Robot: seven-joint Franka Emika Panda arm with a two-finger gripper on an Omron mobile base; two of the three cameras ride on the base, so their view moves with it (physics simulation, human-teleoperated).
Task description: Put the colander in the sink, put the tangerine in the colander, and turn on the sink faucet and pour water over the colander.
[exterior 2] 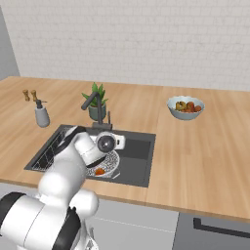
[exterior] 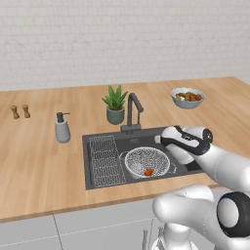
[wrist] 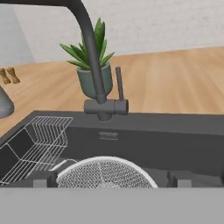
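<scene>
the colander (exterior: 147, 161) sits in the sink (exterior: 97, 139) with the tangerine (exterior: 149, 172) inside, so my end effector (wrist: 109, 183), spread and empty, faces the sink faucet (wrist: 94, 65) lever

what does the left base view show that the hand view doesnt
Left base view alone: the tangerine lying in the colander, the fruit bowl, and the soap dispenser whole. Hand view alone: the faucet's upright lever up close and the two finger tips spread wide apart at the bottom. Both share: the sink faucet, the potted plant, the wire rack, the colander and the sink.
</scene>
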